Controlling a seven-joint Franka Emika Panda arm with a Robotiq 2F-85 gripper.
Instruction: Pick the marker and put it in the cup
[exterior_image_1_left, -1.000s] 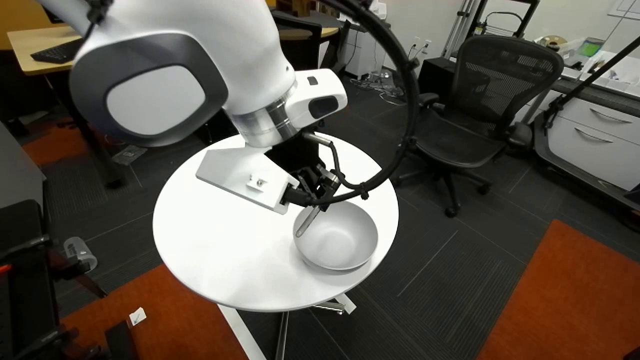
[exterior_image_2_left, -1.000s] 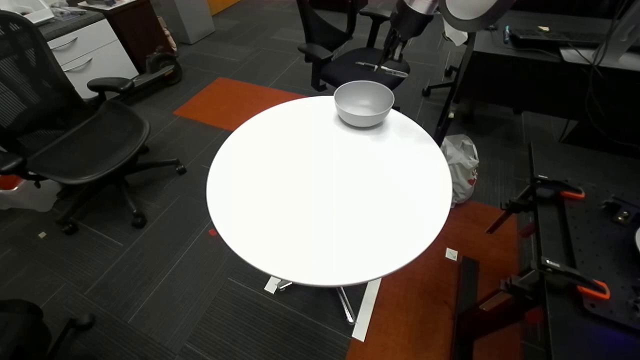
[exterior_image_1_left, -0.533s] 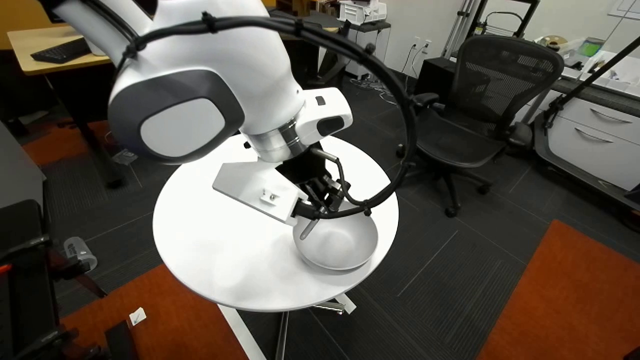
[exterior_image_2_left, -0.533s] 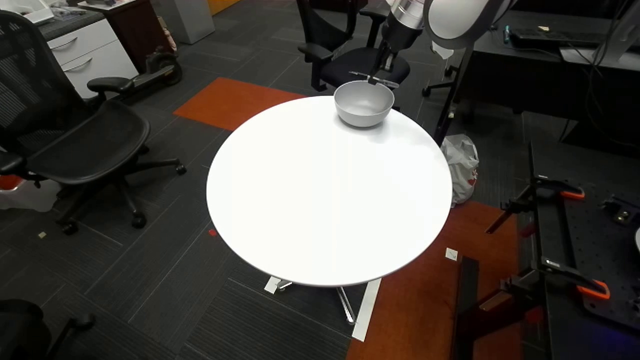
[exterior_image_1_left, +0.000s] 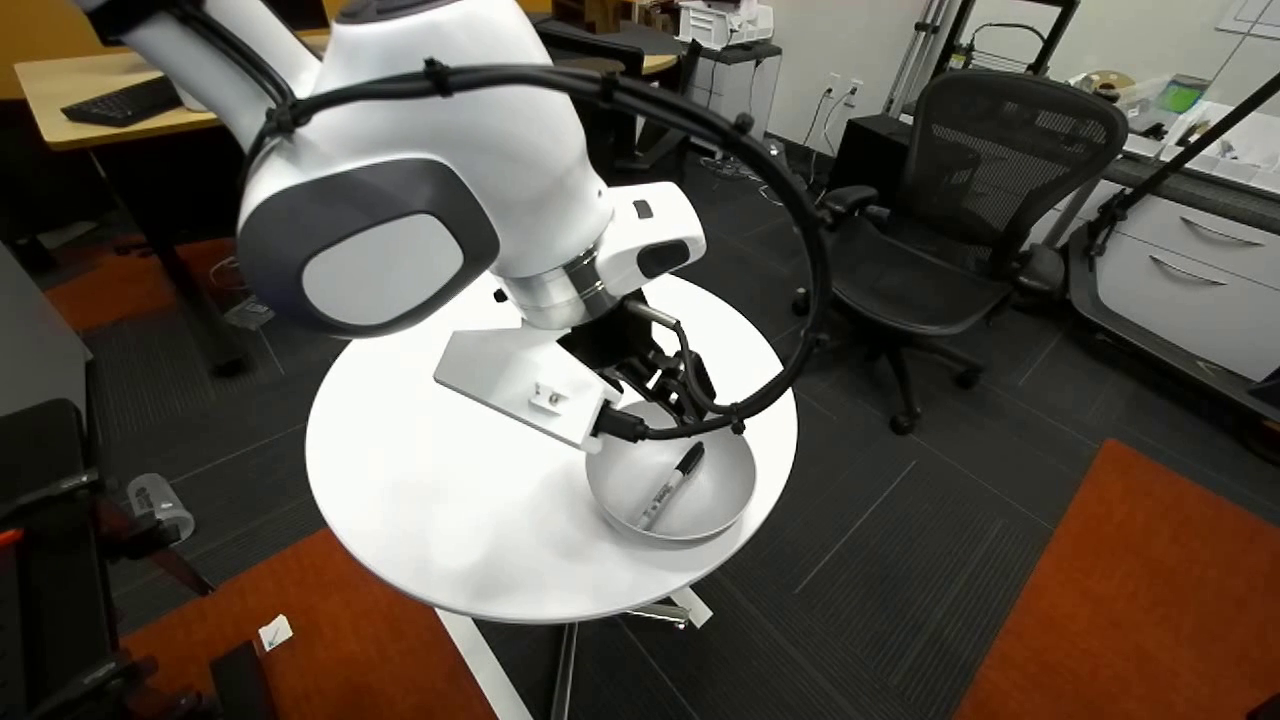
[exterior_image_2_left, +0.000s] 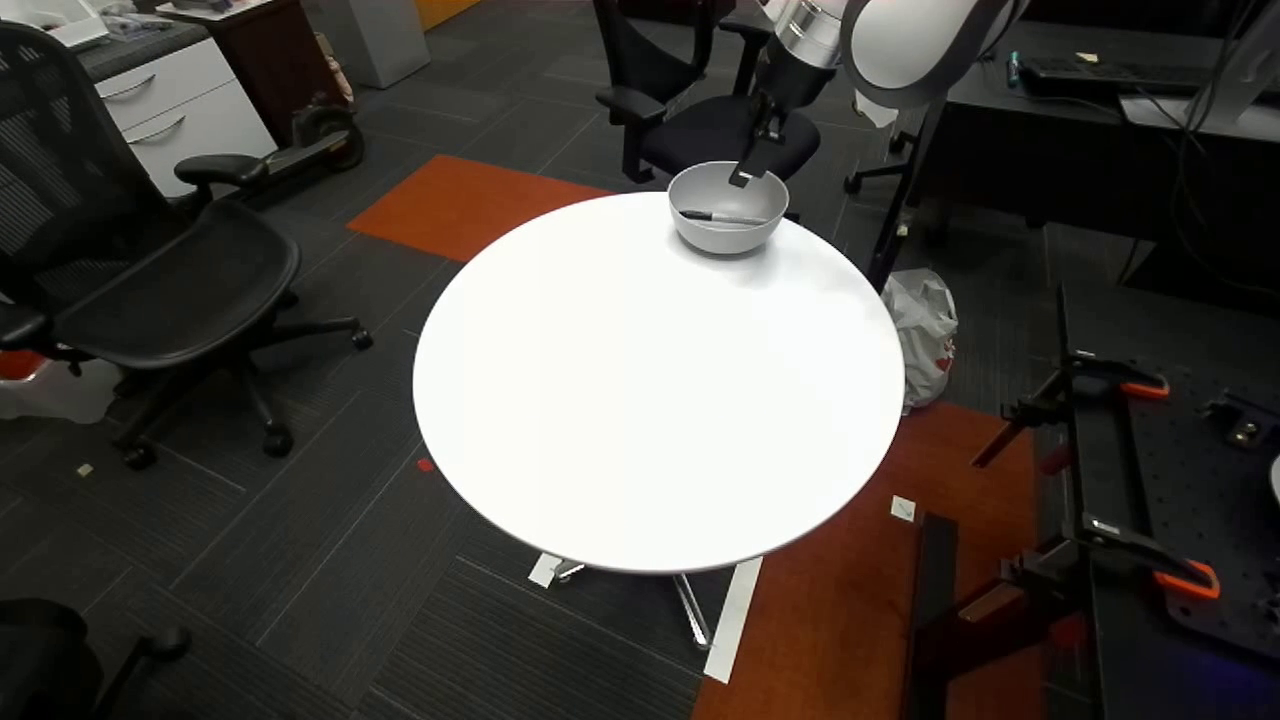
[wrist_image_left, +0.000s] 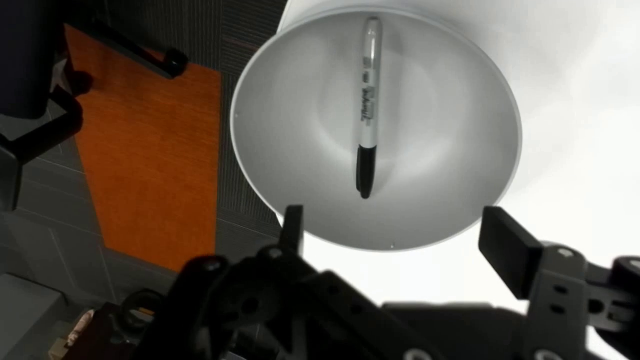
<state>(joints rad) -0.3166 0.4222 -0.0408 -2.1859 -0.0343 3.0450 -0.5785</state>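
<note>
Black cable (exterior_image_1_left: 817, 250) partly hides the cup (exterior_image_1_left: 722, 490) holding the marker (exterior_image_1_left: 672, 487); chair (exterior_image_1_left: 965, 220) nearby.

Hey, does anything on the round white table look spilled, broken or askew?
Nothing stands out: the smooth round grey bowl sits upright on the round white table, the slim grey black-capped marker lies inside it, and no spill or damage shows.
</note>
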